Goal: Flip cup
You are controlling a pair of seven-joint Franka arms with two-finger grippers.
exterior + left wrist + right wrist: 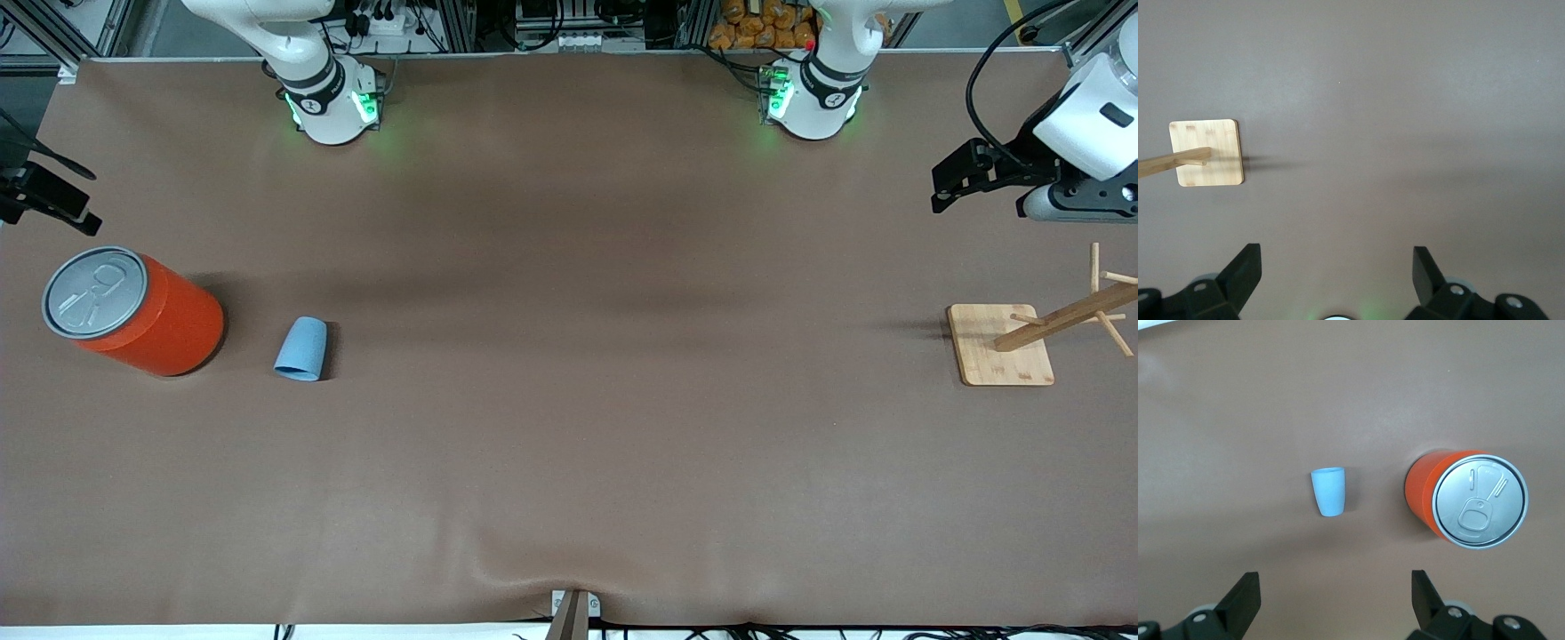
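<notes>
I see the cup (301, 348) lying on its side on the counter (569, 444), just beside the orange can (133, 311), toward the right arm's end. No grasp is begun. The right gripper (1331, 597) hangs over it, wide open, empty. The left gripper (1337, 273) waits over the wooden stand (1000, 345), open, empty. Next: lower, grip the cup's wall, invert.

No legible text, label, brand or number appears in any view. The orange can (133, 311) carries only embossed pull-tab shapes on its grey lid, at the left of the frame.
</notes>
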